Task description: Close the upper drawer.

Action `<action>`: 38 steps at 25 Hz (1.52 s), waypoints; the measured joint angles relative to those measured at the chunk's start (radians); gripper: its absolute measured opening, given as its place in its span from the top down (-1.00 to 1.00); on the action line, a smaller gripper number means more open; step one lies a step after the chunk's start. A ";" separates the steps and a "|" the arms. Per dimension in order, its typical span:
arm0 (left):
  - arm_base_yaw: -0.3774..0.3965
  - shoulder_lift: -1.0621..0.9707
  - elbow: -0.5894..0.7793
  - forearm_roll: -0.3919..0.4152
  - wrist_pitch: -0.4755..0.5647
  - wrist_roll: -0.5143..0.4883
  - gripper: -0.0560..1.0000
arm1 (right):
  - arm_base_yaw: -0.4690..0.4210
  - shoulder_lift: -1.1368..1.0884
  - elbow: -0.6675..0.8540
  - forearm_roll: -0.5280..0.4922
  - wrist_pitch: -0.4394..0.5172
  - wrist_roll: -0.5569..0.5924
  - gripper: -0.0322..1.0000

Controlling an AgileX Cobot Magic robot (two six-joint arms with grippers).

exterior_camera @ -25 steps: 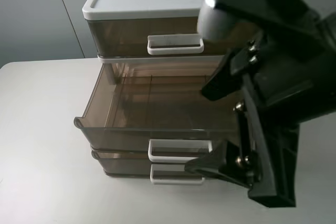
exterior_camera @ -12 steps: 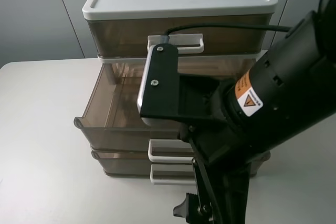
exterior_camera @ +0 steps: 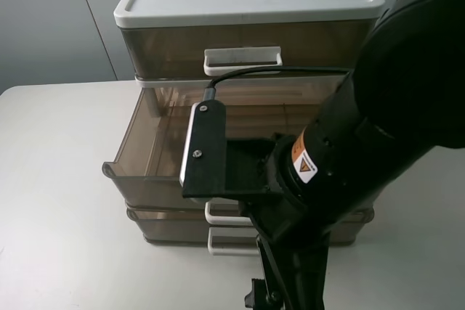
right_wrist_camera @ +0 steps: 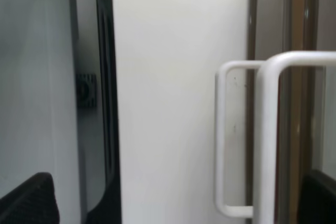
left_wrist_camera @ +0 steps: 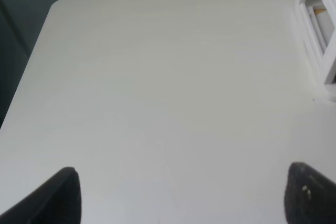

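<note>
Handle point(right_wrist_camera: 270, 129) of upper drawer point(exterior_camera: 142, 152) just ahead of wide-spread right gripper point(right_wrist_camera: 173, 198)

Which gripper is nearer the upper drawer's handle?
Right. The right gripper sits close in front of the handle; the left gripper is over the table, well away.

Three drawers point(exterior_camera: 149, 147), three white handles point(exterior_camera: 242, 61).
</note>
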 joint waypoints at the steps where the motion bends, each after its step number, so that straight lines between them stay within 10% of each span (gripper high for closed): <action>1: 0.000 0.000 0.000 0.000 0.000 0.000 -0.51 | 0.000 0.003 0.000 -0.007 0.000 0.000 -0.39; 38: 0.000 0.000 0.000 0.000 0.000 0.004 -0.51 | -0.015 0.067 -0.002 -0.303 -0.208 0.004 -0.38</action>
